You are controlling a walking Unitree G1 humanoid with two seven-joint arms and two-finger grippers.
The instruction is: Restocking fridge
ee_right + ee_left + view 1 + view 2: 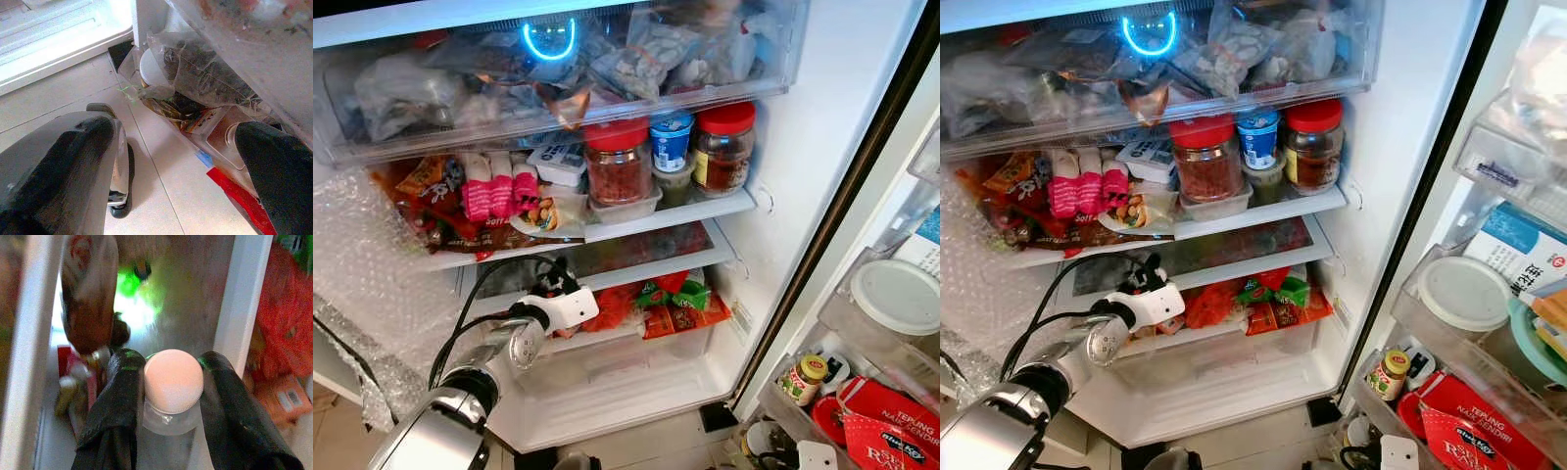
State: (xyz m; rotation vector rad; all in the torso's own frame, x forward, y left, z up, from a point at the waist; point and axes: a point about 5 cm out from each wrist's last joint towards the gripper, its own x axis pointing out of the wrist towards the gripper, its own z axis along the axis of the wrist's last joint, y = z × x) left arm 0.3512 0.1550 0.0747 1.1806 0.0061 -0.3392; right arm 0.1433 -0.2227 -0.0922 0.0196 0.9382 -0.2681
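Note:
The fridge stands open before me. My left gripper (556,279) reaches into the low shelf (636,274) under the jar shelf, at its left part. In the left wrist view its two black fingers (117,401) press on either side of the neck of a clear bottle (171,421) with a pale round cap, so my left gripper (171,369) is shut on the bottle. Past the cap lie a brown packet (90,293) and the shelf's white rail. My right gripper (166,161) hangs open low over the tiled floor beside the fridge door.
Two red-lidded jars (617,162) and a blue-lidded cup (671,140) stand on the shelf above. Red and green packets (671,304) lie right of my left gripper. A packed clear drawer (558,69) sits at the top. Door bins (898,294) at the right hold containers.

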